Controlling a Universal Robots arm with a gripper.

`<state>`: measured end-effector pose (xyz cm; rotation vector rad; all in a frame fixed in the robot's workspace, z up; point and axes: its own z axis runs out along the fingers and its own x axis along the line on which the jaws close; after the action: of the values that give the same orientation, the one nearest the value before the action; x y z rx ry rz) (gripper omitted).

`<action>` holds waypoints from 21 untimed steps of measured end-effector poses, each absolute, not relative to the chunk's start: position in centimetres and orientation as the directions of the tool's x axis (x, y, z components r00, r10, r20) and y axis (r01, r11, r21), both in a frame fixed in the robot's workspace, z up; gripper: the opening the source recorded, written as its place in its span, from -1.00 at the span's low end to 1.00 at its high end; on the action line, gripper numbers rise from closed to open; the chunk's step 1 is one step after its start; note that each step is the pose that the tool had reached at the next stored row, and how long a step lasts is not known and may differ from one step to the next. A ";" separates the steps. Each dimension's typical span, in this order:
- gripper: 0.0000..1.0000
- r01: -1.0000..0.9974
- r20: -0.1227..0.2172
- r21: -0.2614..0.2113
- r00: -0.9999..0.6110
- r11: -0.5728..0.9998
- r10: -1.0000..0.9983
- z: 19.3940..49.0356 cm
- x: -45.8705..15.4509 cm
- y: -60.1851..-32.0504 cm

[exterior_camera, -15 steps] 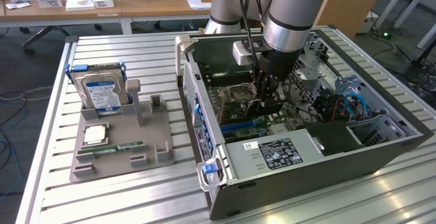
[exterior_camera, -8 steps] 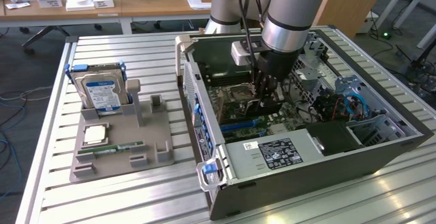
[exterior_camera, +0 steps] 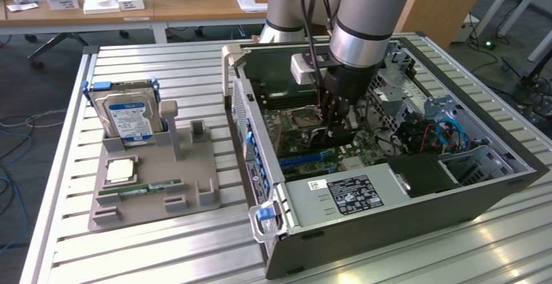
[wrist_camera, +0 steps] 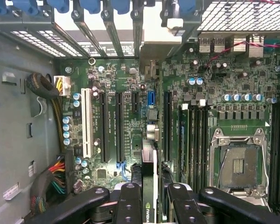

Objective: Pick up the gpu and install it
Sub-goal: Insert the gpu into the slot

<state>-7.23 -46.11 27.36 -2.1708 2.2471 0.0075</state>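
Inside the open computer case [exterior_camera: 388, 222], my gripper [exterior_camera: 337, 127] hangs low over the green motherboard [exterior_camera: 289, 138]. It is shut on the gpu [exterior_camera: 335, 143], a dark flat card held upright under the fingers. In the wrist view the gpu [wrist_camera: 149, 172] is seen edge-on, running away from the gripper [wrist_camera: 151, 203] between the two black fingers [wrist_camera: 128, 203]. The card lies along the long black expansion slots [wrist_camera: 119, 126] and ends well short of the rear bracket openings [wrist_camera: 144, 46]. Whether its edge touches a slot I cannot tell.
A grey fixture [exterior_camera: 155, 187] on the exterior view's left holds a hard drive [exterior_camera: 129, 112], a CPU [exterior_camera: 121, 169] and a green RAM stick [exterior_camera: 138, 187]. Inside the case are the power supply [exterior_camera: 345, 193], cable bundles [wrist_camera: 51, 182], the RAM slots [wrist_camera: 193, 140] and the CPU socket [wrist_camera: 238, 161].
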 end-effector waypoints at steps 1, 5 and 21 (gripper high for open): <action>-0.47 -0.999 -0.016 -0.009 -0.035 0.035 -0.999 27.4 -7.3 -46.1; -0.47 -0.999 -0.016 -0.009 -0.035 0.035 -0.999 27.3 -7.5 -46.1; -0.47 -0.999 -0.016 -0.009 -0.035 0.035 -0.999 27.3 -7.8 -46.4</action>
<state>-7.84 -46.41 27.33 -2.1707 2.2472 0.0074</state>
